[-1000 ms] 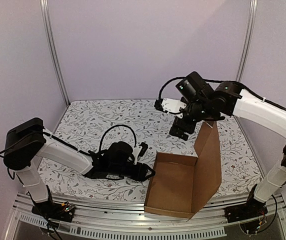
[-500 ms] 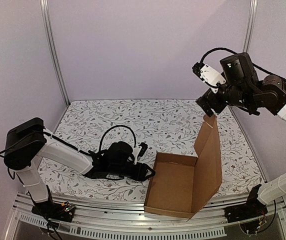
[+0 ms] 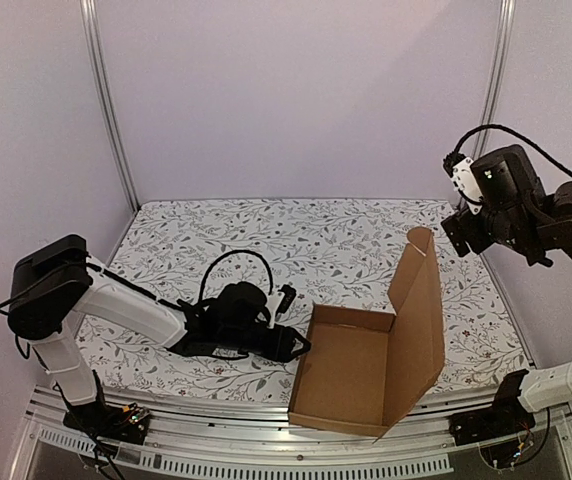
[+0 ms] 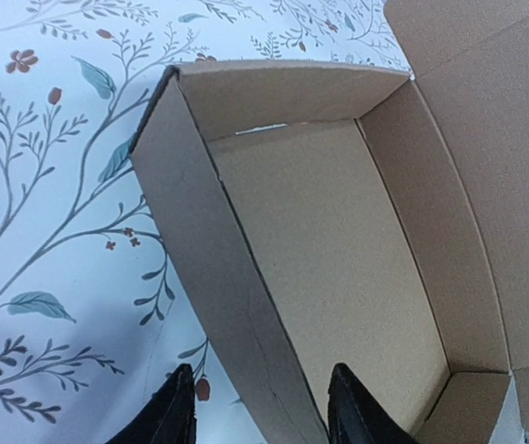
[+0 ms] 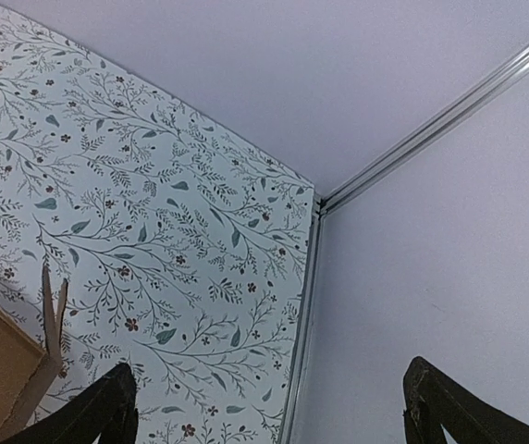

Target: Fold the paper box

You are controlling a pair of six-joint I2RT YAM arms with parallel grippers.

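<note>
The paper box [image 3: 351, 370] is a shallow brown cardboard tray at the table's near edge, with its lid [image 3: 418, 320] standing upright on the right side. My left gripper [image 3: 301, 345] lies low at the tray's left wall. In the left wrist view its fingers straddle that wall [image 4: 237, 277], one outside over the cloth and one inside over the box floor [image 4: 338, 259], and they do not clamp it. My right gripper [image 3: 459, 237] hangs high by the right wall, open and holding nothing, apart from the lid. A corner of the box [image 5: 6, 370] shows in the right wrist view.
A white cloth with a leaf print [image 3: 266, 240] covers the table. Plain lilac walls and metal corner posts [image 3: 106, 110] enclose it. The right rear post [image 5: 306, 314] is close to my right gripper [image 5: 274, 412]. The box sits at the front metal rail [image 3: 266, 445].
My right arm has swung up and to the right, away from the top of the lid. The lid stays upright. My left arm and the tray have not moved.
</note>
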